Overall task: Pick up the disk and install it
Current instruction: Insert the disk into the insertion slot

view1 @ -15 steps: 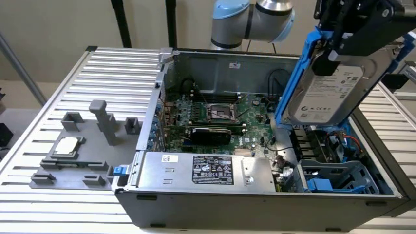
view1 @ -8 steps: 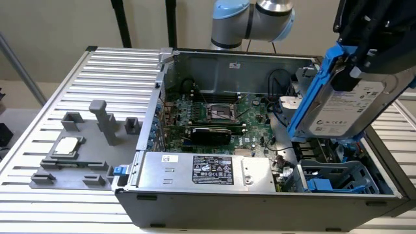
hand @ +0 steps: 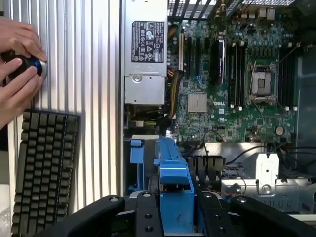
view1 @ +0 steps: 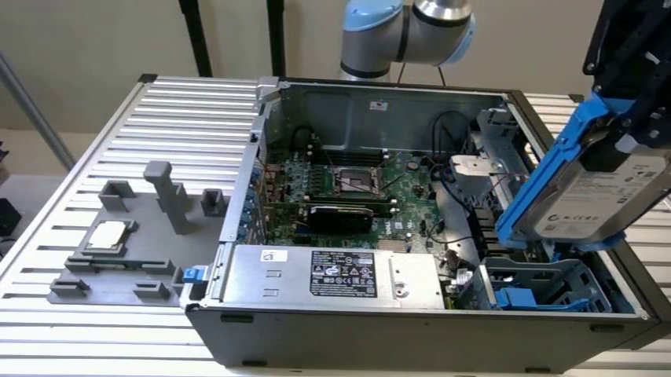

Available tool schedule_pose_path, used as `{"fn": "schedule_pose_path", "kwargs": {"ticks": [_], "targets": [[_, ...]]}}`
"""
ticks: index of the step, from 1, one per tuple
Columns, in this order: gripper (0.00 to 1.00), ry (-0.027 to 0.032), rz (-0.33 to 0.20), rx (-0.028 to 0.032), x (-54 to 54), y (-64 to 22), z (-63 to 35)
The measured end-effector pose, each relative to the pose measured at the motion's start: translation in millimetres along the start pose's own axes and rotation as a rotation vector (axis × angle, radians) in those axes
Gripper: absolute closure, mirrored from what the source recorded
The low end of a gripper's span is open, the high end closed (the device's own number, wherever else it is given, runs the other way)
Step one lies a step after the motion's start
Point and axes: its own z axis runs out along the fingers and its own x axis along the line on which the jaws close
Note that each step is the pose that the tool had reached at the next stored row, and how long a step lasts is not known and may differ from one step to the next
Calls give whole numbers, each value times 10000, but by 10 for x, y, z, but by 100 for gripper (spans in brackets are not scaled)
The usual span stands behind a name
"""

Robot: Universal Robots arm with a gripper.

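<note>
Above the open case [view1: 419, 338], disk [view1: 599, 196] in pincer [hand: 176, 202].

disk [view1: 599, 196] above case [view1: 419, 339], keyboard [hand: 44, 173] beside case

The arm [view1: 425, 31] is silver-grey with pale blue caps (twelve o'clock in the exterior view); the black gripper [hand: 177, 217] carries round screws on its links
</note>
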Motion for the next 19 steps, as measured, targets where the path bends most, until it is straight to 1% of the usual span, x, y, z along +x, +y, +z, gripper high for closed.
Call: {"fn": "schedule_pose_path", "kwargs": {"ticks": [2,3,19], "targets": [[100,0,-1,0,31,-66,28],[100,-4,-2,0,34,-73,35],[100,-1,-1,0,34,-76,35]]}}
